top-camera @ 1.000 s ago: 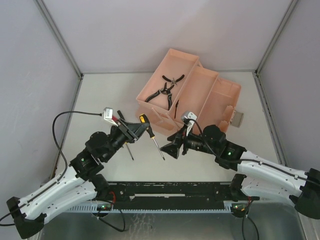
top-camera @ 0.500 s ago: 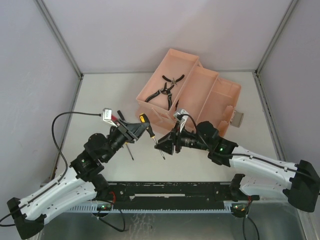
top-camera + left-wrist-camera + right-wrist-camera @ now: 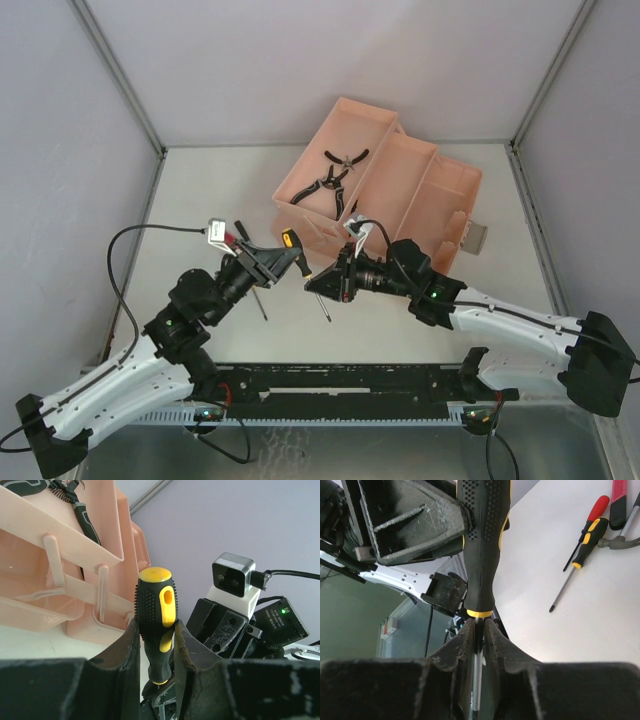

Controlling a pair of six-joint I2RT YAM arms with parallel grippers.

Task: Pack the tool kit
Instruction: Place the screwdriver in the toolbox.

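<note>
Between the two arms, just in front of the open salmon-pink plastic toolbox (image 3: 450, 195), sits the black-and-yellow rubber-grip screwdriver (image 3: 290, 245). I cannot tell whether its tip touches the white table (image 3: 200, 190).

- Left gripper (image 3: 156, 635): clamped on the lower half of the handle, jaws narrow, a pad pressed on each side.
- Right gripper (image 3: 478, 627): pinched on the bare steel shaft just under the yellow collar, jaws nearly together with the shaft between them.
- Both arms have the tool at once, which reads as a handover.
- Black-handled pliers (image 3: 335, 178) lie in the upper tray.

Risks:
- A thin round shaft is a poor hold. If the left gripper lets go, the heavy handle could pivot about the pinch or slide out.
- If either arm pulls while both grip, the tool gets wrenched or slips.
- The tray wall stands close behind the handle, so a swing could knock it.

Views:
- Only the right wrist view shows the pinch on the shaft.
- That view also shows a red-handled screwdriver (image 3: 592, 512) and a smaller yellow-and-black screwdriver (image 3: 580, 555) lying unpacked on the table.
- The left wrist view shows the handle grip, with the toolbox just behind.
- The top view gives the layout, but the contact at the shaft is too small to judge.
</note>
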